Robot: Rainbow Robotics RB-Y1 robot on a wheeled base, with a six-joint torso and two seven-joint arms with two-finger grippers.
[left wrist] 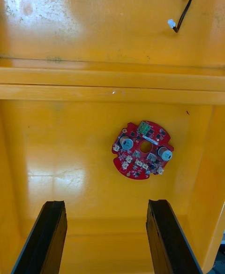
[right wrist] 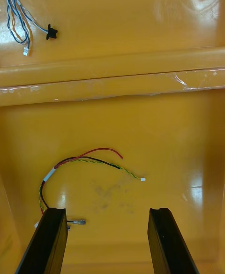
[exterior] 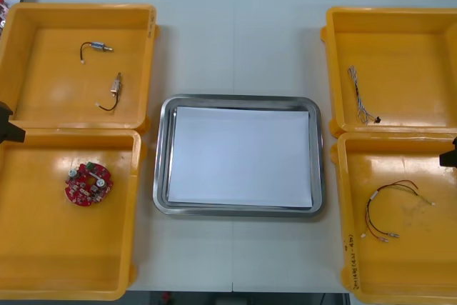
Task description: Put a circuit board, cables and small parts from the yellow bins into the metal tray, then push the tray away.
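The tray (exterior: 239,99), white inside, lies on the bench (exterior: 235,41) between the bins (exterior: 151,69), its long axis running left to right. The left gripper (left wrist: 107,203) hangs over the near left bin, fingers spread and holding nothing, and the board (left wrist: 142,150) lies flat just beyond them. The right gripper (right wrist: 107,210) hangs over the near right bin, fingers likewise released. The red and yellow cable (right wrist: 84,161) arcs beyond them. The blue and white cable (exterior: 360,98) in the far right bin runs far to near.

Count: four yellow bins (exterior: 43,69) (exterior: 43,248) (exterior: 414,55) (exterior: 414,262), one metal tray (exterior: 161,155), one round red circuit board (exterior: 89,183), two small metal parts (exterior: 102,48) (exterior: 115,86), one twisted blue-and-white cable (exterior: 360,98), one red-and-yellow cable (exterior: 389,205).
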